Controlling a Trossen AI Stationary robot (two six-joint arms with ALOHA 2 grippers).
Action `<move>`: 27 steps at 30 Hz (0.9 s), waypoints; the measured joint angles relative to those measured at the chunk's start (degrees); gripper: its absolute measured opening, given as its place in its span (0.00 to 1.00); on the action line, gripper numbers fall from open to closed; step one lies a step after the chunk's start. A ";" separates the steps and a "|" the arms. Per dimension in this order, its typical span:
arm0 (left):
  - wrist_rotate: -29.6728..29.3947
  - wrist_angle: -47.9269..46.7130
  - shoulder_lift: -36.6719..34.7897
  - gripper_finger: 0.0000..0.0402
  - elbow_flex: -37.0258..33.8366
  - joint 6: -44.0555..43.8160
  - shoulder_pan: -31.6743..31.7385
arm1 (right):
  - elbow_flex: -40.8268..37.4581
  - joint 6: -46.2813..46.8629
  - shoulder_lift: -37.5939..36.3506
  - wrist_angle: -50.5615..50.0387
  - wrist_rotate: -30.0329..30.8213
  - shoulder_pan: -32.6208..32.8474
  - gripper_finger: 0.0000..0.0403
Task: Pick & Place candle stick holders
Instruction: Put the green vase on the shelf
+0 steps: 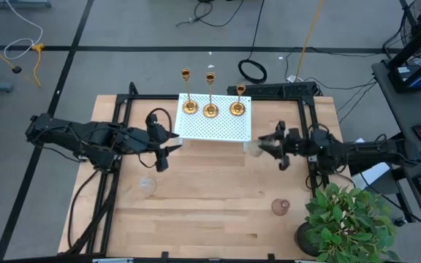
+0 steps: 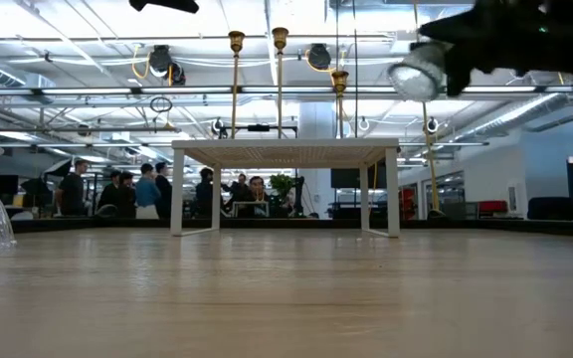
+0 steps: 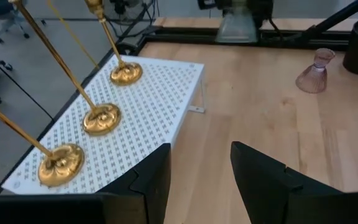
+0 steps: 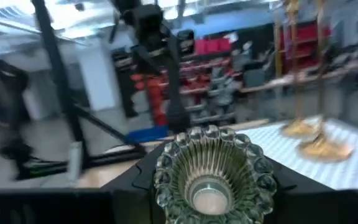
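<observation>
Right gripper (image 4: 210, 186): clamped on a ribbed glass holder (image 4: 213, 171), lifted beside the white stand (image 1: 214, 128)
Left gripper (image 3: 197, 180): parted, empty
Risk: swinging glass may topple the gold candlesticks (image 1: 210, 109)

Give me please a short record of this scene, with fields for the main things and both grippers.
candlesticks: three gold candle stick holders upright in a row on the white perforated stand
right gripper: shut on a ribbed clear glass holder, raised beside the stand
left gripper: open, empty, near the stand's other side
table: pink glass holder, clear glass holder, plant
</observation>
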 joint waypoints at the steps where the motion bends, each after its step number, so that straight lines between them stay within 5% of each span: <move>1: -0.18 0.57 0.00 0.43 0.00 0.39 0.00 | 1.75 -1.66 1.67 -0.67 0.79 0.00 0.34; 9: -0.43 4.42 -0.02 0.43 0.00 2.03 0.00 | 15.33 -8.01 18.06 -7.58 7.31 -0.74 0.34; 16: -0.43 4.88 -0.02 0.43 0.00 2.94 0.00 | 22.64 -7.94 29.29 -9.20 6.96 -5.04 0.34; 27: -0.40 4.86 -0.02 0.43 0.00 3.02 0.00 | 23.88 -5.80 34.41 -9.50 6.63 -10.65 0.34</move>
